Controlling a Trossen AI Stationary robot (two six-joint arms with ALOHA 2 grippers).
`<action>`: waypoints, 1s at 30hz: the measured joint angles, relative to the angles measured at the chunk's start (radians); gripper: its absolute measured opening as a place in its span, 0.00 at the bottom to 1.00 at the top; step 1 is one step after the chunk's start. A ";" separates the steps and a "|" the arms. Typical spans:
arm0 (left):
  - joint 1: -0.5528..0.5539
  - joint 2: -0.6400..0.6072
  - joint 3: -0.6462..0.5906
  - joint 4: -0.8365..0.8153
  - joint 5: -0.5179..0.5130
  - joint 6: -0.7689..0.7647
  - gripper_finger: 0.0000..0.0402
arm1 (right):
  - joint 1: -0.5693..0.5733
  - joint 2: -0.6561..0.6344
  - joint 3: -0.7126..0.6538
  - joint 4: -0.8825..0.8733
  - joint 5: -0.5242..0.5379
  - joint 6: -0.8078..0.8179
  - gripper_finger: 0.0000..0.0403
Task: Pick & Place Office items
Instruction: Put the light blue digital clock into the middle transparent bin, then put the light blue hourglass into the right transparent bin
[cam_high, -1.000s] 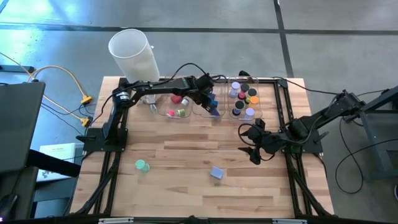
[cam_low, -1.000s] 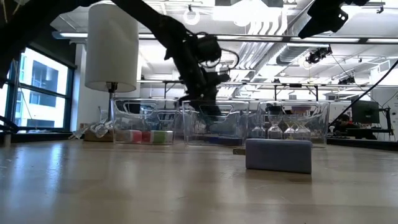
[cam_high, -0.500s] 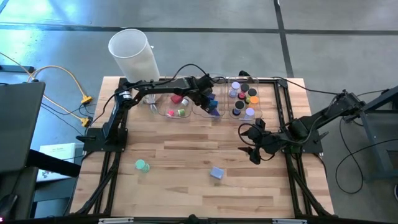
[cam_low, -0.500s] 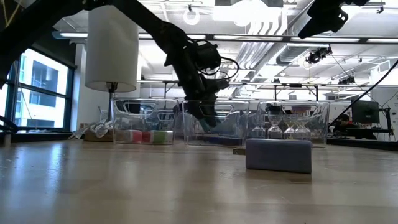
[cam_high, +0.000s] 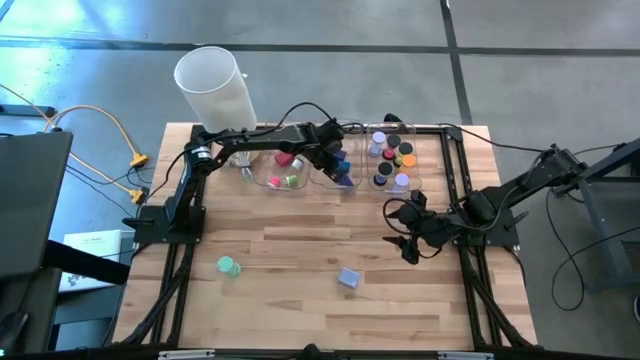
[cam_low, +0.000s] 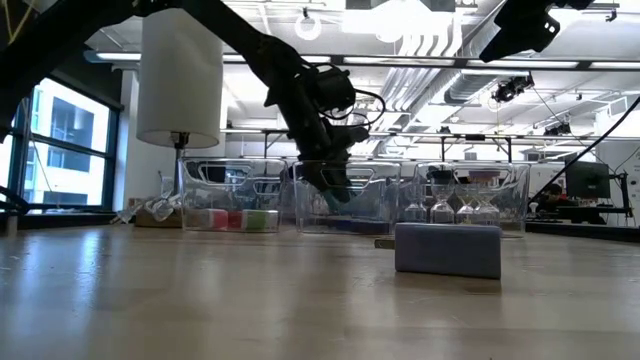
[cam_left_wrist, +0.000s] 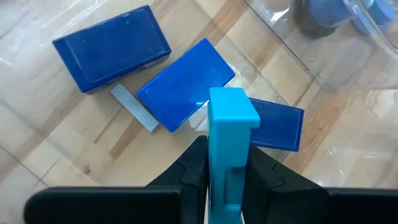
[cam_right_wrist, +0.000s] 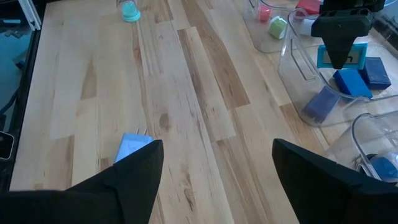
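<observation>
While the right gripper (cam_high: 404, 232) waits with its fingers apart above the right side of the wooden table (cam_high: 300, 250), the left gripper (cam_high: 343, 171) hangs over the middle clear bin (cam_low: 345, 200) near the table's far edge, its fingers clamped together on a light blue block (cam_left_wrist: 229, 140). The block is held upright just above three dark blue blocks (cam_left_wrist: 183, 85) lying in that bin, beside a small grey-blue strip (cam_left_wrist: 134, 107). The clear bin (cam_high: 284, 172) to the left holds red (cam_high: 284, 159), pink and green pieces; the one toward the far right corner (cam_high: 392, 158) holds sand timers with round ends in black, orange (cam_high: 407, 160) and lavender (cam_high: 376, 150). Two office items lie loose on the boards toward the near edge, well apart: a green-ended sand timer on the left and a lavender-blue block (cam_high: 348, 278) near the middle. A tall white cylinder (cam_high: 214, 88) stands at the far left corner.
</observation>
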 joint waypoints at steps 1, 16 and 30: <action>0.000 0.000 0.000 0.000 -0.006 0.000 0.13 | 0.000 0.000 0.000 0.000 0.000 0.000 0.72; -0.006 -0.001 0.000 0.018 -0.025 0.011 0.14 | 0.000 0.000 0.000 0.000 0.000 -0.002 0.72; -0.006 -0.002 0.000 0.021 -0.021 0.029 0.33 | 0.000 0.000 0.000 -0.008 0.000 -0.002 0.72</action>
